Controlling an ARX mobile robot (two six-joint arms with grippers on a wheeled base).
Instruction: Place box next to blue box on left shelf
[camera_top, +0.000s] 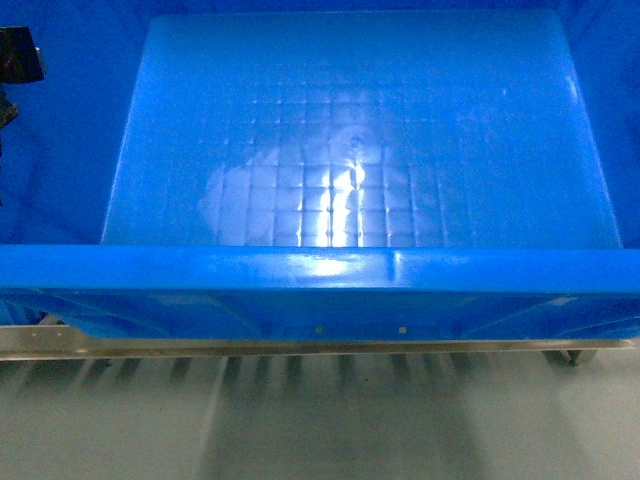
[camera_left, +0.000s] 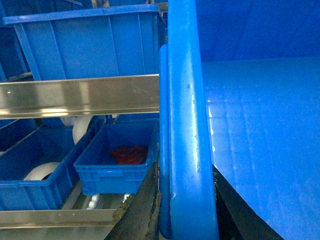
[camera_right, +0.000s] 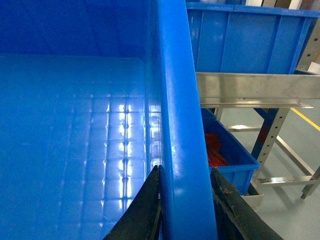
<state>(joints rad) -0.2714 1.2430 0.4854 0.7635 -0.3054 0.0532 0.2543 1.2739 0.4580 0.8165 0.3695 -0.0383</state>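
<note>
The box (camera_top: 350, 200), a large bright-blue crate with a square-grid floor, fills the head view. My left gripper (camera_left: 186, 175) is shut on its left rim (camera_left: 187, 100), one dark finger (camera_left: 145, 200) outside the wall and the other inside. On the opposite rim (camera_right: 180, 115) my right gripper (camera_right: 185, 172) is shut the same way, with a finger (camera_right: 145, 210) inside. Another blue box (camera_left: 90, 45) stands beside it on the left, behind the shelf's steel rail (camera_left: 80, 95). The rail (camera_top: 300, 346) also runs just under the crate's near wall.
On a lower level sit a small blue bin with red contents (camera_left: 117, 167) and a bin holding a white roll (camera_left: 30, 182). To the right are a further blue box (camera_right: 250, 40), a steel rail (camera_right: 255, 87), a bin with red parts (camera_right: 227, 155) and perforated uprights (camera_right: 267, 135).
</note>
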